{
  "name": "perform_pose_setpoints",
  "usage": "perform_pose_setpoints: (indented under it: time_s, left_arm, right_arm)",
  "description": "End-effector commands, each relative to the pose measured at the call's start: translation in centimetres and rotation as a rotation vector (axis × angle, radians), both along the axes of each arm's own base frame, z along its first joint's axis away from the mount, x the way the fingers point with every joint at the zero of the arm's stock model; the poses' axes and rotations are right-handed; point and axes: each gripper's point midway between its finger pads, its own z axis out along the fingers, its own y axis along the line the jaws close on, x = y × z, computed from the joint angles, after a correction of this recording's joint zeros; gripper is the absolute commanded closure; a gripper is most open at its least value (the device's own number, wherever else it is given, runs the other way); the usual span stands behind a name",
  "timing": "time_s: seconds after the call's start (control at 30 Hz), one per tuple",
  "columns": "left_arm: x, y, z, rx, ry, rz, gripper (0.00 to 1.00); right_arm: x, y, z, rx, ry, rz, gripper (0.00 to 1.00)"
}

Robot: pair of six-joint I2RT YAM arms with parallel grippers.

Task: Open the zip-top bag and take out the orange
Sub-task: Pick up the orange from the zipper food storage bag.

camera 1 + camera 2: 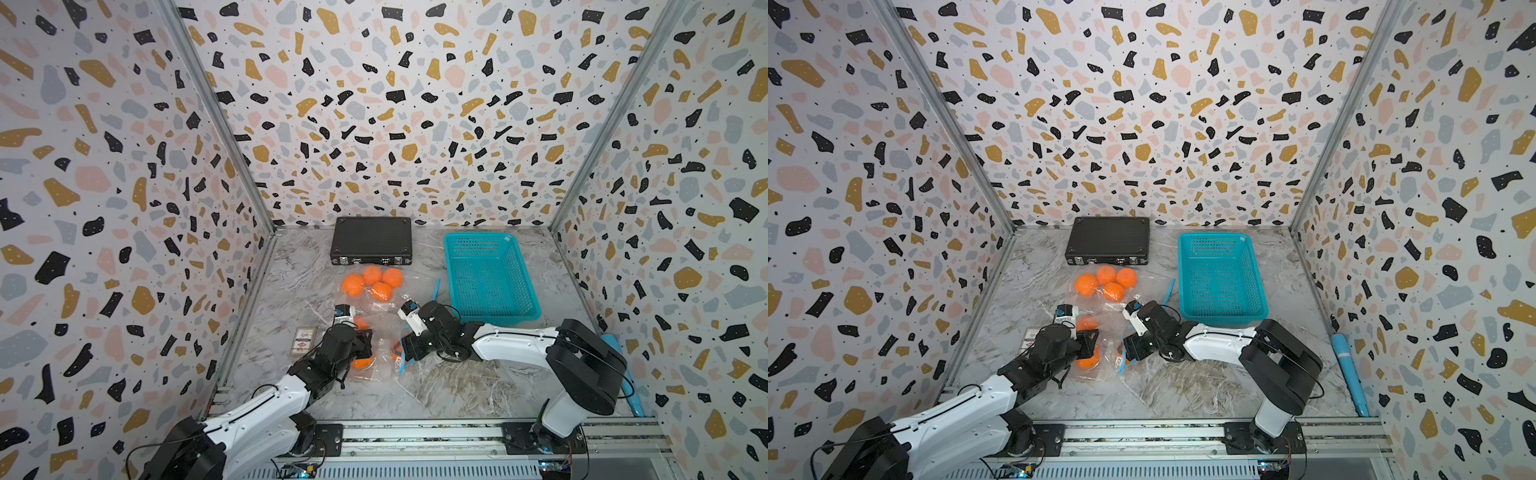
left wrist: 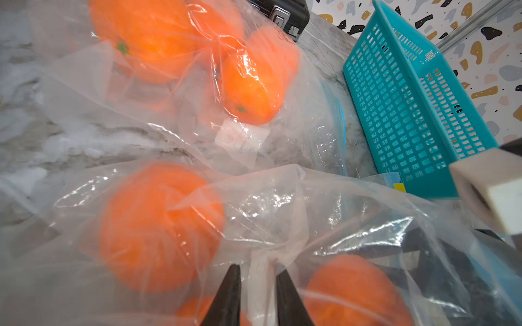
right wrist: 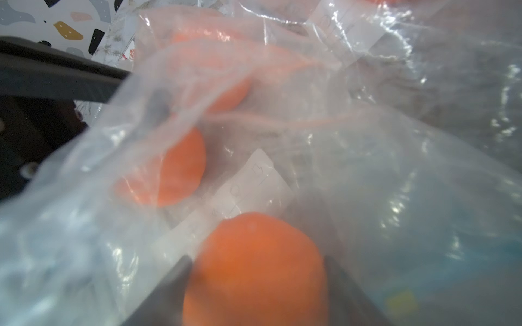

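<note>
A clear zip-top bag (image 1: 381,330) lies between my two arms with oranges inside it. In the left wrist view my left gripper (image 2: 258,272) has its dark fingers pinched on an upright fold of that bag (image 2: 282,203). One bagged orange (image 2: 161,225) sits on one side of the fold and one on the other. My right gripper (image 3: 255,261) is inside the plastic, shut on an orange (image 3: 254,271) that touches both fingers. In both top views that orange (image 1: 395,348) (image 1: 1121,347) barely shows under the right gripper (image 1: 402,353).
A second clear bag with several oranges (image 1: 372,282) lies just behind, its blue zip strip (image 1: 435,291) toward the teal basket (image 1: 478,237). A black case (image 1: 371,240) stands at the back wall. A card pack (image 1: 303,340) lies left of the left arm. A blue tube (image 1: 1347,370) lies along the right wall.
</note>
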Motion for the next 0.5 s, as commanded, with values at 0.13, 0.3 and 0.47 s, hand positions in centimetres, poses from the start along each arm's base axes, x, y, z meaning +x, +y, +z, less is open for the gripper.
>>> perform_pose_setpoints:
  time_s: [0.13,0.3,0.47]
  left_arm:
    - [-0.8,0.9,-1.1,0.032,0.044,0.016,0.77]
    - [-1.1,1.3,-1.0,0.038,0.038,0.025,0.77]
    - [-1.2,0.9,-0.6,0.016,0.032,0.008,0.77]
  right_arm:
    - [1.0,-2.3,3.7,0.017,-0.060,-0.053,0.54]
    - [1.9,-3.0,5.5,0.019,-0.098,-0.084,0.55]
    - [2.2,-4.2,5.8,-0.044,-0.116,-0.111,0.55]
